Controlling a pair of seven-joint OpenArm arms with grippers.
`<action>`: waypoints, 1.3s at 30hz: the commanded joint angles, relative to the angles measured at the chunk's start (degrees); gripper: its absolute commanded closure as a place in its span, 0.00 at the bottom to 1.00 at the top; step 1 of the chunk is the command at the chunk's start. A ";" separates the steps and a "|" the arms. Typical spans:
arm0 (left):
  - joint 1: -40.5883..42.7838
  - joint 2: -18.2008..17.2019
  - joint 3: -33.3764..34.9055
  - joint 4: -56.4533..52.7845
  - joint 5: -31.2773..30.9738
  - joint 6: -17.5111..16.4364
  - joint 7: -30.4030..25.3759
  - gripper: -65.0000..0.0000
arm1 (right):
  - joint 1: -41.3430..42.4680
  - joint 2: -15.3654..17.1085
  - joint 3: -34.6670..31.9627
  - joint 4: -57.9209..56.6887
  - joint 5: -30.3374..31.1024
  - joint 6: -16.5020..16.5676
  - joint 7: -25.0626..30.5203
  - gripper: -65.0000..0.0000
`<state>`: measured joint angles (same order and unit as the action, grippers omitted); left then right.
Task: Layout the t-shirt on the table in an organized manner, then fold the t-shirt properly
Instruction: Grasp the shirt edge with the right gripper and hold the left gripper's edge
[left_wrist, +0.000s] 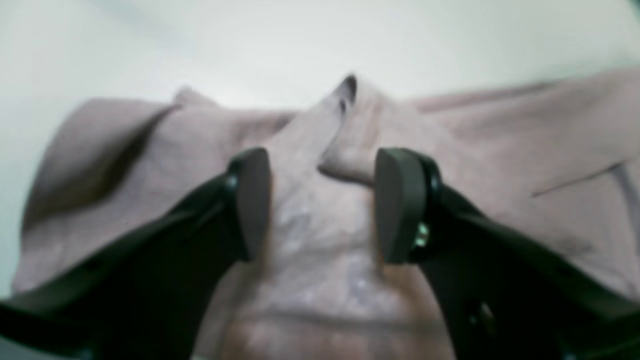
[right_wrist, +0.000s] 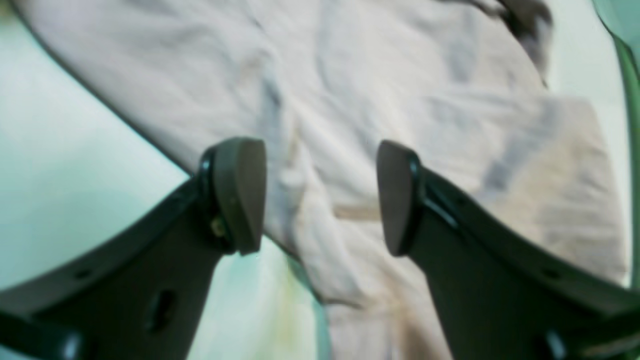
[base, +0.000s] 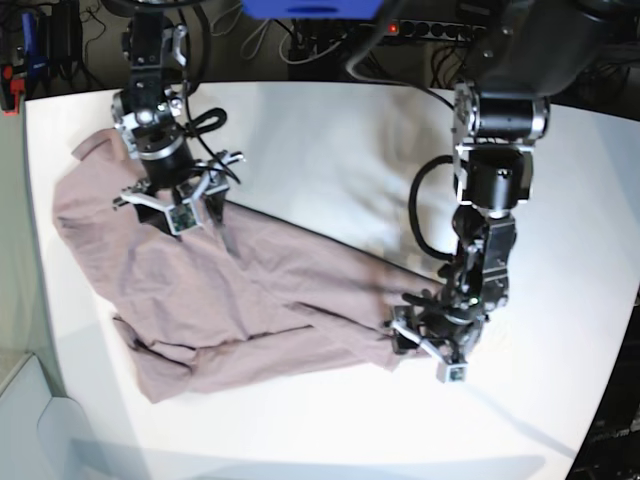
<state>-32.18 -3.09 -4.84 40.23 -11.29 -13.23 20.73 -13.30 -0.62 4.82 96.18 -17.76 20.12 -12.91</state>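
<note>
The mauve-pink t-shirt (base: 230, 290) lies crumpled on the white table (base: 330, 140), stretched from the far left toward the middle. My left gripper (base: 415, 335) hangs low over the shirt's right-hand tip. In the left wrist view its jaws (left_wrist: 322, 200) stand apart, with a raised fold of the t-shirt (left_wrist: 500, 150) lying between them, not pinched. My right gripper (base: 180, 215) hovers over the shirt's upper left part. In the right wrist view it (right_wrist: 320, 195) is open above the t-shirt (right_wrist: 375, 75), close to the cloth's edge, and holds nothing.
Beyond the table's far edge sit cables and a power strip (base: 440, 25). A black cable (base: 205, 120) loops beside the right arm. The table's curved edge runs along the left and right. Bare tabletop (right_wrist: 75, 150) shows beside the shirt.
</note>
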 joint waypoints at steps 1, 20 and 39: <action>-3.11 0.32 0.67 -0.36 -0.71 -0.44 -2.40 0.49 | 0.25 0.05 0.32 1.27 0.31 -0.21 1.43 0.45; -3.55 0.32 3.83 -9.24 -0.45 0.00 -6.45 0.49 | -0.90 0.05 4.28 1.27 0.31 -0.21 1.43 0.45; 17.90 -1.79 -4.79 30.67 -0.89 0.00 15.09 0.49 | 1.39 0.14 4.28 1.27 0.40 -0.21 1.61 0.45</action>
<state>-12.43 -4.86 -9.67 69.28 -11.20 -13.02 37.52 -12.56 -0.78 8.99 96.42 -17.72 20.16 -12.91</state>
